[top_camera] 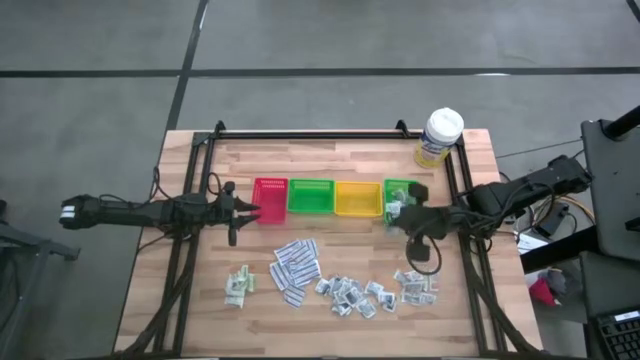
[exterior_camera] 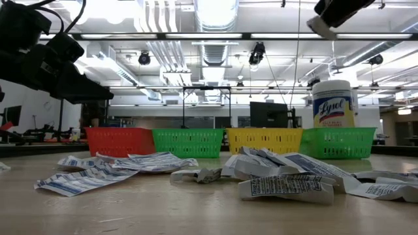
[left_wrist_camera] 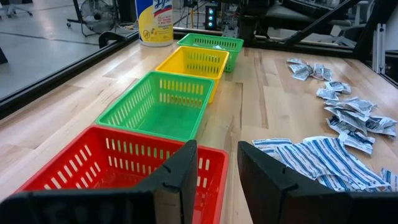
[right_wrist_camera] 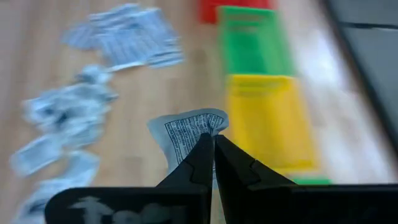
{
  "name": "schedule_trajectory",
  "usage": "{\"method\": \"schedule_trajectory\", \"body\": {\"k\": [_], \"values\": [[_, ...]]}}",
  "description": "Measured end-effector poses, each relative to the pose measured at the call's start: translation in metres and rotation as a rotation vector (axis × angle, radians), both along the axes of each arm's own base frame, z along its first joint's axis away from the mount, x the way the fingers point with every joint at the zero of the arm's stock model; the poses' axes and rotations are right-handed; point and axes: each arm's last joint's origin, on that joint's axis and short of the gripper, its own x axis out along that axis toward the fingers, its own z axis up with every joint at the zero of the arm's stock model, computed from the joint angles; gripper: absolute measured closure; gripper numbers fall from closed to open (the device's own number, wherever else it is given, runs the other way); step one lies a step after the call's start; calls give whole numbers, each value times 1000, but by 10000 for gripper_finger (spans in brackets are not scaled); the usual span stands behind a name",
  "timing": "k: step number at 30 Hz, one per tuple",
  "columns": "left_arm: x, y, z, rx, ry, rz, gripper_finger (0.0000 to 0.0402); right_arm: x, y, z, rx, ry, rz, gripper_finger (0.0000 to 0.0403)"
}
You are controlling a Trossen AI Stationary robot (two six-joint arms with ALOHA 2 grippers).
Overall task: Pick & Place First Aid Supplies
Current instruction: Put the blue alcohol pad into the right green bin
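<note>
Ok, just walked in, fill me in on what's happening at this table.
The robot is sorting first aid packets into a row of small trays. The right gripper is shut on a printed white packet, near the green tray at the right end of the row. The left gripper hangs open and empty at the red tray. Piles of loose packets lie on the table.

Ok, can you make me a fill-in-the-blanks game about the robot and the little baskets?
1. The right gripper is pinching a white paper ____.
2. The left gripper hangs over the ____ tray.
3. The tray between the two green ones is ____.
4. The Lysol tub has a ____ lid.

Missing words: packet; red; yellow; white
</note>
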Motion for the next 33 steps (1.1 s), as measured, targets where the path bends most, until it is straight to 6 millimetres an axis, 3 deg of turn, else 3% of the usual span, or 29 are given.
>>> {"method": "schedule_trajectory", "body": {"k": [7, 18, 27, 33], "values": [[0, 0, 0, 0, 0, 0, 289, -10, -10, -6, -64, 22, -277, 394], [0, 0, 0, -1, -1, 0, 289, -17, -41, -14, 89, -16, -798, 394], [0, 0, 0, 0, -1, 0, 289, -16, -65, -16, 206, -100, -1098, 394], [0, 0, 0, 0, -1, 0, 289, -5, -70, -31, 275, -32, -1193, 394]]}}
